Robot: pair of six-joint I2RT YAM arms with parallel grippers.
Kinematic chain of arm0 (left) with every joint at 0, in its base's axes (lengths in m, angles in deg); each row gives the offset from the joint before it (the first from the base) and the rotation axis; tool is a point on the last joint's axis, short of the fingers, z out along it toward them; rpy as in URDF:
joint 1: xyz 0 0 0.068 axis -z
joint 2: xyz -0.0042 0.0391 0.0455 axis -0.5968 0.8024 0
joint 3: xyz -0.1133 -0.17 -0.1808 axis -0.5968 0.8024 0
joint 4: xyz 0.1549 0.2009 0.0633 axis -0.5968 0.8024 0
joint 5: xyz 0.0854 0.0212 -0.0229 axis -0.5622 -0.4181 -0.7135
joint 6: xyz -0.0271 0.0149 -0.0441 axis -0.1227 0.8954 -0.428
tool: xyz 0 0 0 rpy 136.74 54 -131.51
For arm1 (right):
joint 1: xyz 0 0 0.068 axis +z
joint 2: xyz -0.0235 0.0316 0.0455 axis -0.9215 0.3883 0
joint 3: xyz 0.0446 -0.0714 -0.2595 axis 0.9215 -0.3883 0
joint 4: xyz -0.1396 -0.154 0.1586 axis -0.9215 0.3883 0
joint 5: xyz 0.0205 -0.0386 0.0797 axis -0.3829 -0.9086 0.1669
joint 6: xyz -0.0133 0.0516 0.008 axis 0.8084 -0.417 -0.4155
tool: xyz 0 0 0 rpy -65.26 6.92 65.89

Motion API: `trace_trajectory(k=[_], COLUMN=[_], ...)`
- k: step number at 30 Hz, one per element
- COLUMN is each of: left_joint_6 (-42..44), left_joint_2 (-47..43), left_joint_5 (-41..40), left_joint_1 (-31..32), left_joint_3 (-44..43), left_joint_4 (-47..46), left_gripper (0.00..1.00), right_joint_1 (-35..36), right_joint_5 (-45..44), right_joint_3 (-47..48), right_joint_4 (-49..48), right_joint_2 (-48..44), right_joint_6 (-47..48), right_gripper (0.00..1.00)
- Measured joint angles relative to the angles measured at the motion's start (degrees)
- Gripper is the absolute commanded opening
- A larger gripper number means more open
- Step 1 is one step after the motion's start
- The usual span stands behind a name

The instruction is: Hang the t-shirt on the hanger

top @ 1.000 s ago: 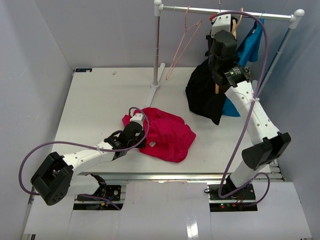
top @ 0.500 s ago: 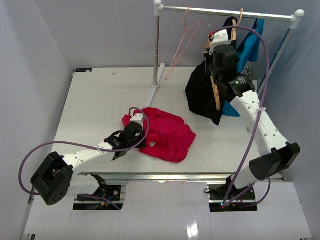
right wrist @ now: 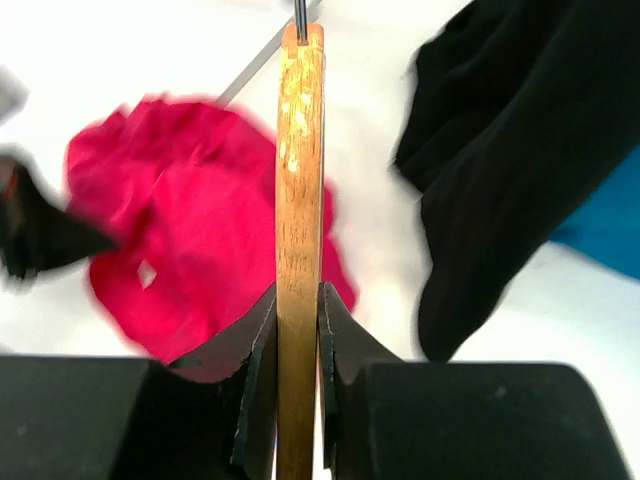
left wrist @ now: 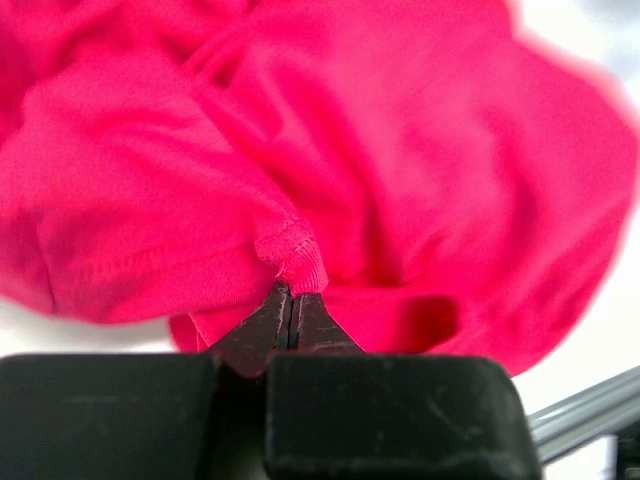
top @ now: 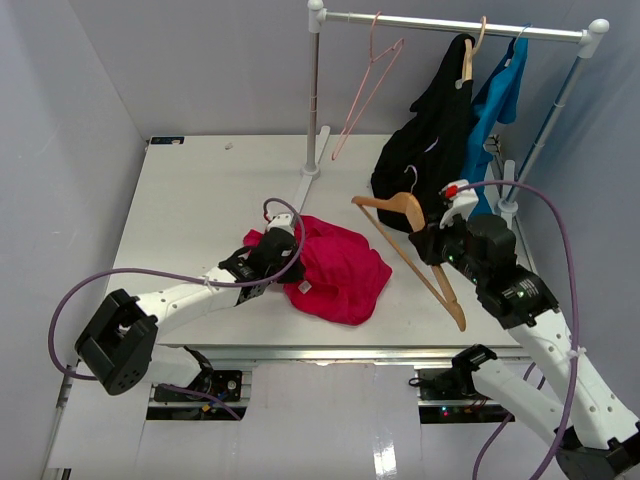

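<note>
The magenta-red t-shirt (top: 340, 268) lies crumpled on the table at centre. My left gripper (top: 290, 266) is at its left edge. In the left wrist view that gripper (left wrist: 290, 296) is shut on a ribbed fold of the t-shirt (left wrist: 400, 150). The tan wooden hanger (top: 395, 206) hangs tilted in the air just right of the shirt, silver hook up. My right gripper (top: 433, 246) is shut on one of its shoulders. In the right wrist view the hanger (right wrist: 300, 150) runs straight up between the fingers of the right gripper (right wrist: 298, 300), with the t-shirt (right wrist: 190, 230) below on the left.
A clothes rail (top: 450, 22) stands at the back with a thin pink hanger (top: 365, 80), a black garment (top: 430, 150) on its own wooden hanger and a bright blue shirt (top: 495, 110). The rail's left post (top: 313, 100) stands behind the t-shirt. The black garment (right wrist: 520, 150) hangs close on the right.
</note>
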State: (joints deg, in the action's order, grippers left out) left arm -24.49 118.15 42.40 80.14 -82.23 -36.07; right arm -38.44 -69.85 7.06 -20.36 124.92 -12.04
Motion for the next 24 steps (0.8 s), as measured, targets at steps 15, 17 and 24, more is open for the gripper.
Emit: trace_trajectory(k=[15,17,24], left_joint_6=[0.5,1.2,3.3], left_joint_2=[3.4,3.4,3.4], left_joint_5=[-3.4,-4.0,-4.1], left_joint_1=[-3.4,-4.2,-6.9], left_joint_3=[-14.8,-14.9,-14.9], left_joint_4=[9.4,10.8,13.7], left_gripper=[0.0,0.0,0.0], right_joint_1=[0.9,0.9,0.9], right_joint_5=[19.8,20.8,23.9], right_joint_3=[-14.6,-14.6,-15.5], right_joint_4=[-1.9,-1.9,-0.4], right_joint_2=[-21.0,-23.2,-28.4], right_joint_6=[0.2,0.3,0.2], right_gripper=[0.08,0.08,0.08])
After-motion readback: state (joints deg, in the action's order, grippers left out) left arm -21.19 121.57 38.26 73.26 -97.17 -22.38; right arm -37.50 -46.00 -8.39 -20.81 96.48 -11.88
